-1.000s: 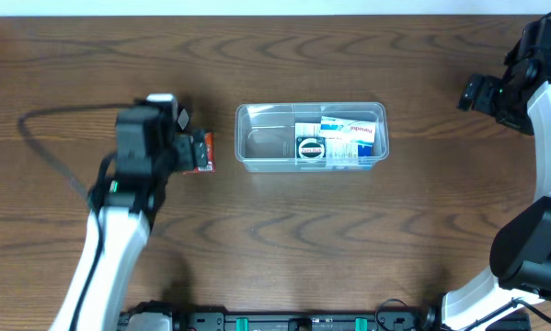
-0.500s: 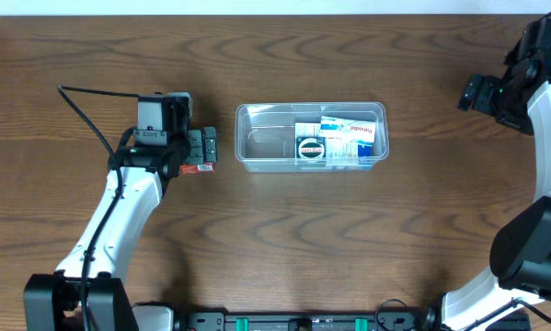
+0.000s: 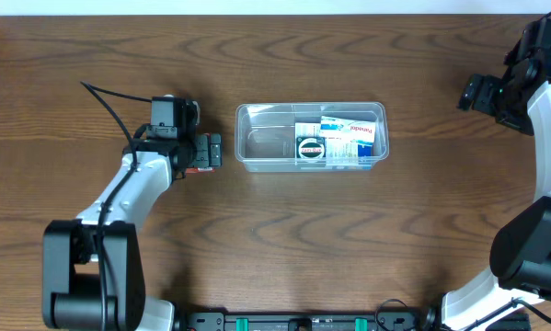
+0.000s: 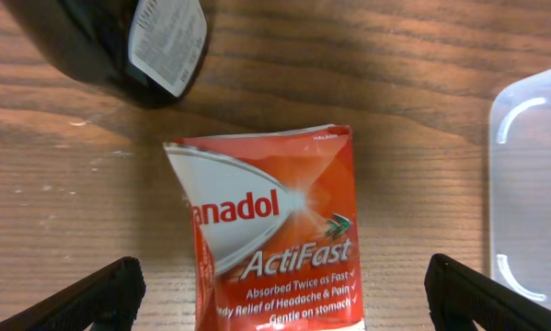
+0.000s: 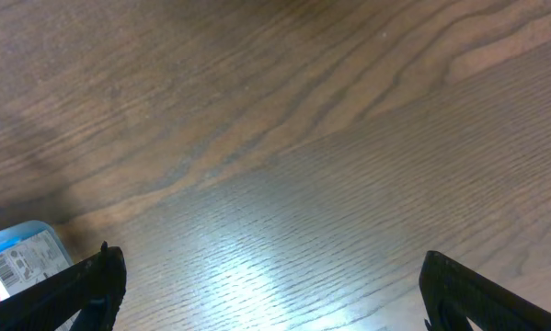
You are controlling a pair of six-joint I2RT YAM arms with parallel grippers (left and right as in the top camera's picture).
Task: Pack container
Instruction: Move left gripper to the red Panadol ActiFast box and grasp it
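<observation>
**Pick of red box: claw over it, not gripped yet**

Reads as the pick step. Hovering the left claw (image 4: 284, 296) wide open over the red tablet box (image 4: 275, 244), one finger either side, no contact. Seeing that box flat on the table (image 3: 284, 239), just left of the container (image 3: 257, 138), with its far end creased.

Next move, as a judgement:
- Drop straight down, square up on the long sides and close.
- Lift above the rim and carry right.
- Release into the container's bare left half.

Sitting in the right half: a blue-and-white box (image 3: 353, 138) and a small box with a round black-and-white logo (image 3: 310, 148). Looks like room enough beside them.

In the way:
- Dark bottle (image 4: 137, 41) with a white label, just beyond the box's far end. Close enough to clip on the descent.
- Container wall near one finger, so little slack on that side.
- Soft creased carton; could crush or skew under a hard squeeze.

Holding the right claw (image 5: 275, 294) well apart at the far right, open over bare wood, gripping nothing.
</observation>
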